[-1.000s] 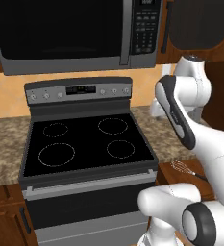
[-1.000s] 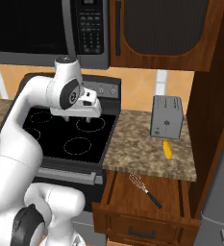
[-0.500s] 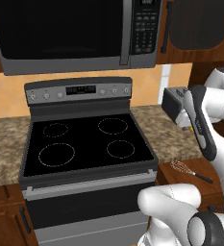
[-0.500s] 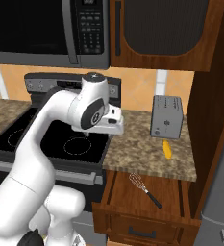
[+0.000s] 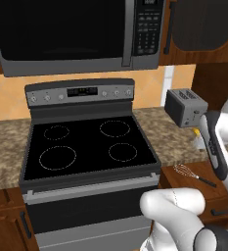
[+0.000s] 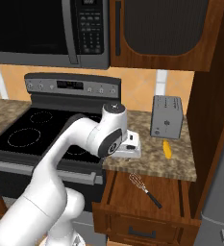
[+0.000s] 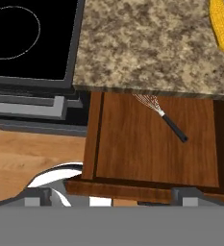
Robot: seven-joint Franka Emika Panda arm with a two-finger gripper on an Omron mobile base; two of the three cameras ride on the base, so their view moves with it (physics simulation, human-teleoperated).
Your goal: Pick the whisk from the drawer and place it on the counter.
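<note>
The whisk point(image 7: 162, 117) lies flat in the open drawer point(image 7: 132, 144), its wire head tucked just under the counter point(image 7: 142, 48) edge and its black handle pointing out toward the drawer front. It is also seen as the whisk point(image 6: 144, 188) and the whisk point(image 5: 191, 174) in the two base views. My gripper point(image 7: 112, 197) hangs open above the drawer's front part with nothing between its fingers. My white hand point(image 6: 128, 146) hovers over the counter's left front edge, above the drawer point(image 6: 180, 199).
A silver toaster point(image 6: 167, 116) stands at the back of the counter with a yellow corn cob point(image 6: 167, 149) in front of it. The black stovetop point(image 5: 86, 147) lies to the left, and a tall wooden cabinet side point(image 6: 209, 120) closes the right.
The arm has swung right from above the stovetop to the counter's front edge over the drawer. The whisk has not moved.
</note>
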